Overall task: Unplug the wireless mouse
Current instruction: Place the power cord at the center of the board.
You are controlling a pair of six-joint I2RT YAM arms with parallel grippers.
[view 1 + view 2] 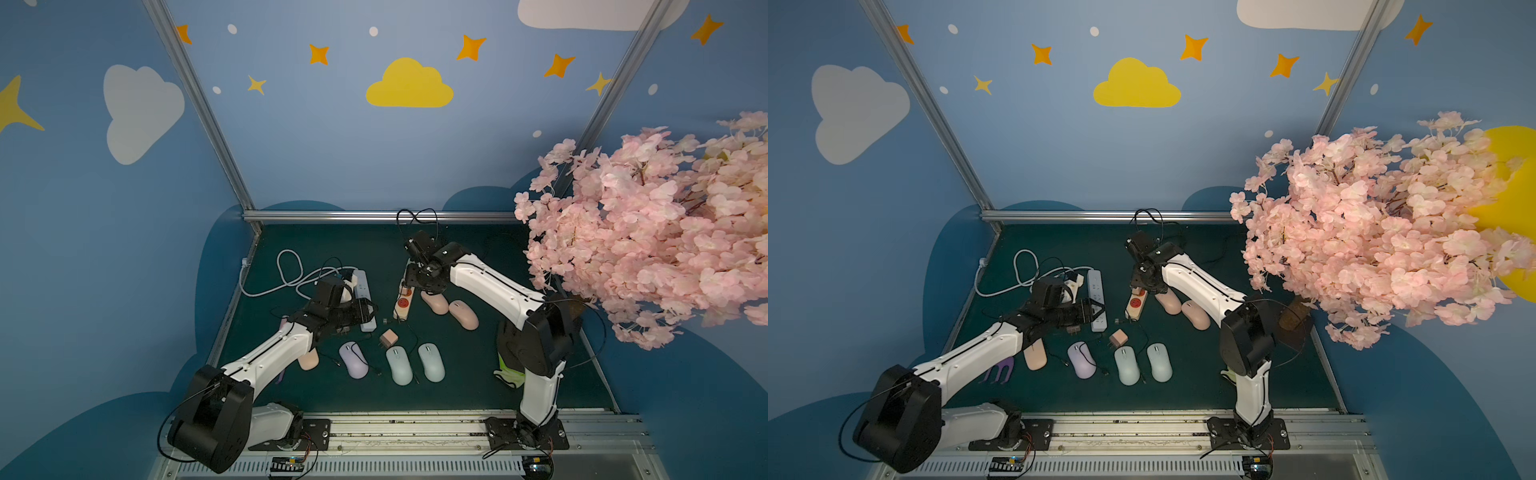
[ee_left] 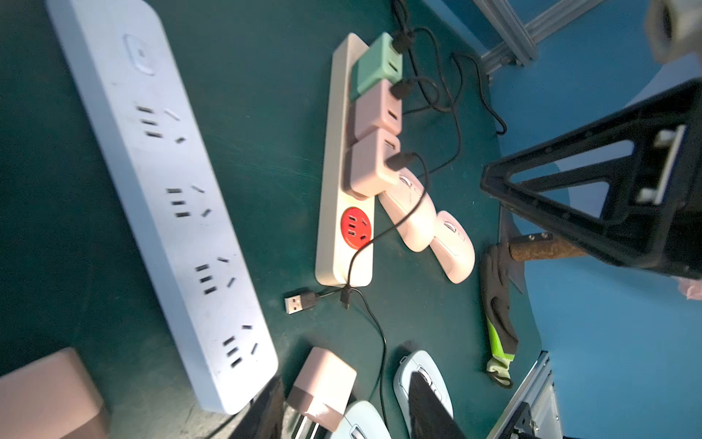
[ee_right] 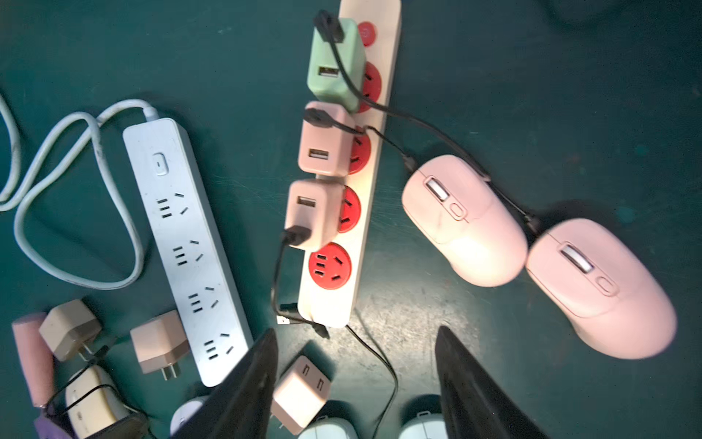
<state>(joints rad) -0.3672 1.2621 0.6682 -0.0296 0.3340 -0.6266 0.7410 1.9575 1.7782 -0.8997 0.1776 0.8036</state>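
Right wrist: smooth ovoid pink mouse (image 3: 465, 224)

It's a robot-lab booth — aluminium frame (image 1: 199, 104), cloud-and-star painted walls (image 1: 332, 145), fake blossom tree (image 1: 648, 232), left arm (image 1: 266, 361) and right arm (image 1: 494, 286) bolted by the green surface (image 1: 457, 382).

**Narrow lane, cluttered end**

I see bare desk (image 1: 436, 399) along the near edge. Between the white strip (image 3: 182, 247) and the red-socket strip (image 3: 353, 190) runs a narrow lane; a black cable (image 3: 294, 236) and a loose adapter (image 3: 300, 395) block its near end.
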